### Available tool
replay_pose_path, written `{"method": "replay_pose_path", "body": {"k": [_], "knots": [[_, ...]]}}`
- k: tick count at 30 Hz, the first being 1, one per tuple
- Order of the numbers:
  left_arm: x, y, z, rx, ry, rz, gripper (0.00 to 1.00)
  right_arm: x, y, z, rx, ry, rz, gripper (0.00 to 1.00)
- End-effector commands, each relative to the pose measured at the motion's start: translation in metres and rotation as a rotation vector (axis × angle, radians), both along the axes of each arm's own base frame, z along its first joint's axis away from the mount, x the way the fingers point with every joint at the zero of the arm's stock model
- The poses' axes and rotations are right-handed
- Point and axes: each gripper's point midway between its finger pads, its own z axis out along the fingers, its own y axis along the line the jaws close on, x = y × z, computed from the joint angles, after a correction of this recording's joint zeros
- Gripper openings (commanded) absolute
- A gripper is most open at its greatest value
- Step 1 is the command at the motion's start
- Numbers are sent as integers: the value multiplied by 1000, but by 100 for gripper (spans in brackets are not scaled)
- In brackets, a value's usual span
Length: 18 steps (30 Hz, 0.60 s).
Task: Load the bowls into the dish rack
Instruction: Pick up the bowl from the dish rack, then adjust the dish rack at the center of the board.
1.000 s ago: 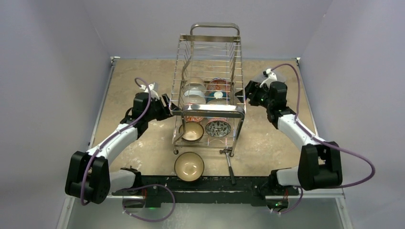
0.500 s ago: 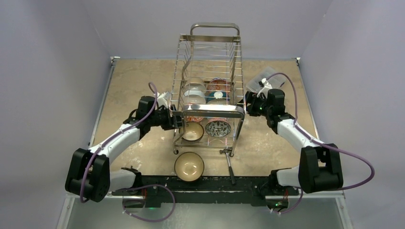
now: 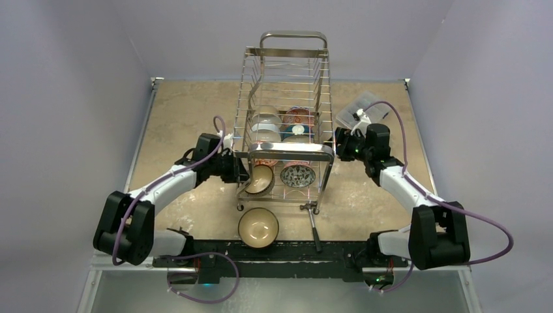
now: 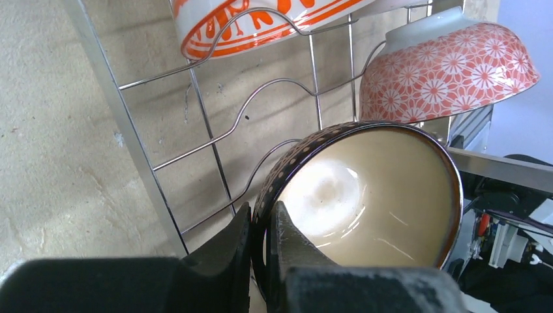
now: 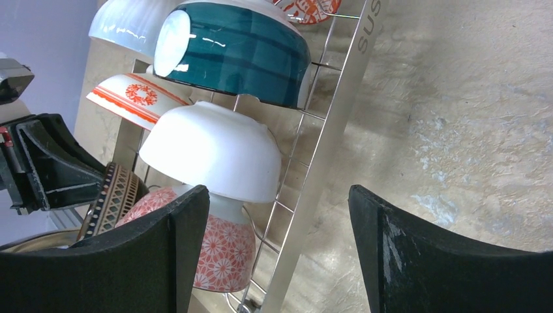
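Left fingers (image 4: 222,264) cover part of the dark brown bowl (image 4: 365,195)

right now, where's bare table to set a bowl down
Bare table lies far left, between the table's edge and the dish rack. More lies near right, between the rack's leg and the right arm. Crowded: the rack's lower tier and the front, where the copper-brown bowl sits.

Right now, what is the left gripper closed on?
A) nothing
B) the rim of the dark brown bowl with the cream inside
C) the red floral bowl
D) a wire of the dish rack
B: in the left wrist view the left gripper pinches the rim of the dark brown bowl, one finger outside the wall and one inside.
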Motion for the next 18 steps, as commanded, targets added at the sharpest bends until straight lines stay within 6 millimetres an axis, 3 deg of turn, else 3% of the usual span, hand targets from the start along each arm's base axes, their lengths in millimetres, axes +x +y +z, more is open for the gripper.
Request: {"method": "replay_pose_path", "body": {"k": [1,8,14,18], "knots": [[18,-7,30,-19,-107,-18,0,-3,3,14,6,-50,32,80],[48,9,74,18,-323,121,0,-2,2,19,0,-73,34,80],[69,16,124,-88,-658,245,0,-5,2,17,0,-76,40,80],[66,28,131,-83,-833,346,0,-8,1,18,-1,-84,38,80]]}}
